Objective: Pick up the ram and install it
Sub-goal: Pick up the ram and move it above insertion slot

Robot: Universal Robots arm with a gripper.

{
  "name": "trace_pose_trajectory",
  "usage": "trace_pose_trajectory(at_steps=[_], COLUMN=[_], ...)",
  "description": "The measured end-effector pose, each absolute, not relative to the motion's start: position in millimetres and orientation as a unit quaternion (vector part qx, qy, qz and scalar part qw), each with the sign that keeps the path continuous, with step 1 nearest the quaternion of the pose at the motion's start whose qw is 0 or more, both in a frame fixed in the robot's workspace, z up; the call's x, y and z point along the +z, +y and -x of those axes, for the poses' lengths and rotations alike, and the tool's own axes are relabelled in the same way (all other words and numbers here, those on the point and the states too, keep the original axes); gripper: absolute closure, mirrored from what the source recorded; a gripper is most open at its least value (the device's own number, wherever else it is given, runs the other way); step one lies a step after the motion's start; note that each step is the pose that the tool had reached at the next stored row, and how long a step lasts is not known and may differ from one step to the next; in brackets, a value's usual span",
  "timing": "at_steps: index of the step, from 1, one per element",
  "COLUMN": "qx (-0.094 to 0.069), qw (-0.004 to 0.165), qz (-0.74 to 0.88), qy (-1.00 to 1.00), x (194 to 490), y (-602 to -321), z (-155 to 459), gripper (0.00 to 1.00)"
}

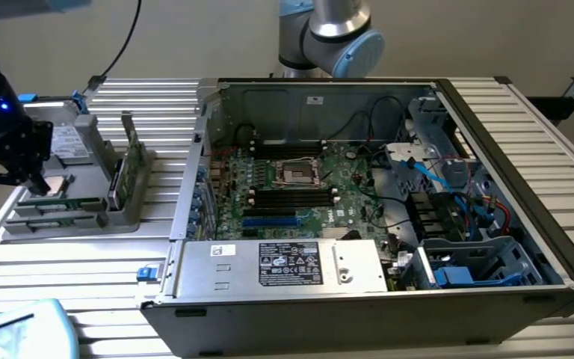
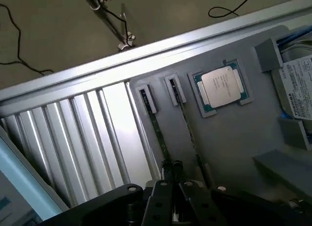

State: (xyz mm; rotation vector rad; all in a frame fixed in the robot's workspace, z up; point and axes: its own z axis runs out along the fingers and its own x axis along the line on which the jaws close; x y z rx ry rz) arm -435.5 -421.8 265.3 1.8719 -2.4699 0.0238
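- Grey moulded tray (image 1: pixel 80 221) rests on the ribbed metal table (image 1: pixel 68 265) at the exterior view's left, just beside the open computer case (image 1: pixel 526 224).
- Two green ram sticks (image 1: pixel 119 187) stand on edge in the tray's slots, side by side. In the wrist view they (image 2: pixel 158 133) run as thin lines toward the gripper.
- The gripper (image 1: pixel 36 183) hangs over the left part of the tray, just behind the sticks in the exterior view. Its jaws are closed together.
- In the wrist view the gripper (image 2: pixel 171 176) sits near the sticks' ends; whether it touches one cannot be told.
- A silver CPU (image 2: pixel 222 87) lies flat in its pocket beside the sticks.
- The motherboard (image 1: pixel 297 187) lies inside the case, mid-frame in the exterior view.
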Motion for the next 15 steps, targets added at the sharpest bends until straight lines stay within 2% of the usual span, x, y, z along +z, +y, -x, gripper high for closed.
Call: trace_pose_trajectory(at_steps=[15], qx=[0.008], qw=[0.024], qz=[-0.713], qy=[-0.701], x=[256.8], y=[-421.8], z=[435.5], gripper=[0.9])
